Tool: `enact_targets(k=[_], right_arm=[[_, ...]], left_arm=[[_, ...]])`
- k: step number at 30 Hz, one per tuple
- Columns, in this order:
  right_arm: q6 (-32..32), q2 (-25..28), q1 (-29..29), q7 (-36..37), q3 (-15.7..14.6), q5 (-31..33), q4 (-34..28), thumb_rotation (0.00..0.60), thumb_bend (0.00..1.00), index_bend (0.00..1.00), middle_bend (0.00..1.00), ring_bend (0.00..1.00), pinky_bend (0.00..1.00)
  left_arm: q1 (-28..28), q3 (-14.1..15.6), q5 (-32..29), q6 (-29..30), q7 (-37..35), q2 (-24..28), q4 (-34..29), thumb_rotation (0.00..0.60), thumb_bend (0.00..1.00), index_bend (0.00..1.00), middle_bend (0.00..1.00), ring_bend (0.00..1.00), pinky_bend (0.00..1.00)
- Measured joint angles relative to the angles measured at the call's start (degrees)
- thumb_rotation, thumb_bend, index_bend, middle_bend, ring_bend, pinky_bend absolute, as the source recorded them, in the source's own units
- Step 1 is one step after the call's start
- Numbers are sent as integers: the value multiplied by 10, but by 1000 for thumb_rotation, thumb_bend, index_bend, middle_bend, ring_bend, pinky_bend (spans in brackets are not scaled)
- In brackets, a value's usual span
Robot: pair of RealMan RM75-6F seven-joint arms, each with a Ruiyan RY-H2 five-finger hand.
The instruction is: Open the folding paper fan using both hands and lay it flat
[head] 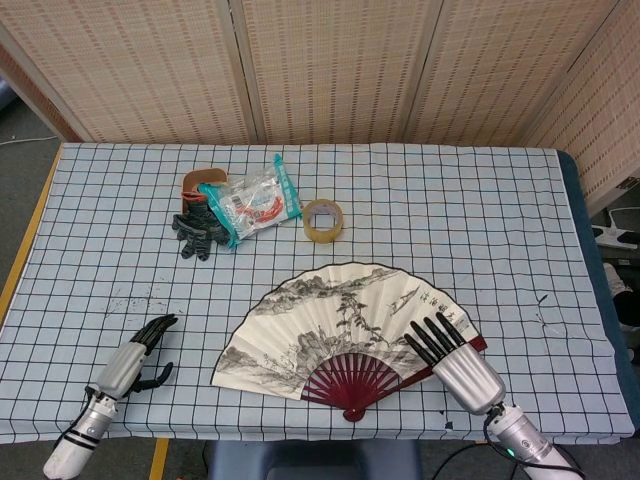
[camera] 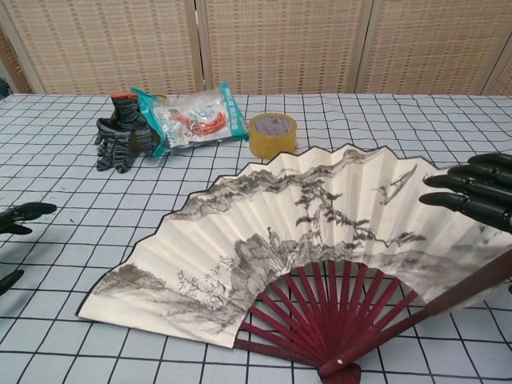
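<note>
A: Table point(head: 480, 200) with the blue grid cloth; the folding paper fan point(head: 340, 320) lies spread on its near half, painted face up, arc away from the robot, red ribs converging on the pivot at the near edge.

B: Long axis?

A: Runs left–right, from the left guard stick near the table front to the right guard stick under the right hand point(head: 462, 368). Chest view suggests the right edge sits a little raised; cannot tell whether the leaf lies fully flat there.

B: Right hand state?

A: Fingers extended and parted, laid over the fan's right edge. Grip not visible from either camera; the thumb is hidden, so contact versus hold cannot be told.

B: Left hand?

A: The left hand point(head: 137, 352) is well apart from the fan, off its left tip; fingers loosely curled, apart, holding nothing.

B: Judgement?

A: Task looks nearly done. The fan lies leftward of the right fingers, so the nearer right hand would clear rightward and back.

B: Clutter?

A: Snack bag point(head: 250, 203), striped gloves point(head: 197, 232), and tape roll point(head: 323, 220) sit farther back, apart from the fan.
</note>
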Motion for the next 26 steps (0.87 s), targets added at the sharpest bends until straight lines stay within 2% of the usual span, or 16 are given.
enact_targets(k=[6, 10, 13, 16, 21, 23, 26], right_arm=[[-82, 59, -2, -59, -6, 102, -78, 600, 94, 0, 0, 0, 0], [-89, 83, -8, -55, -1, 135, -112, 600, 92, 0, 0, 0, 0], [-42, 83, -25, -4, 5, 111, -104, 600, 92, 0, 0, 0, 0], [43, 76, -54, 59, 15, 87, -79, 600, 93, 0, 0, 0, 0], [190, 72, -123, 169, 42, 82, -22, 600, 95, 0, 0, 0, 0], [216, 79, -143, 210, 55, 89, -8, 600, 95, 0, 0, 0, 0], [219, 95, -159, 248, 71, 107, -1, 600, 95, 0, 0, 0, 0]], left_arm=[[-2, -12, -7, 17, -8, 34, -48, 600, 471, 0, 0, 0, 123], [0, -16, -8, 33, -5, 63, -95, 600, 471, 0, 0, 0, 123], [5, -18, -6, 51, 17, 94, -138, 600, 470, 0, 0, 0, 120], [12, -15, -2, 63, 73, 126, -177, 600, 470, 0, 0, 0, 111], [32, -3, 1, 76, 242, 189, -272, 600, 470, 0, 0, 0, 97], [44, 2, 7, 87, 319, 215, -321, 600, 469, 0, 0, 0, 96], [63, 7, 22, 115, 404, 246, -386, 600, 469, 0, 0, 0, 94]])
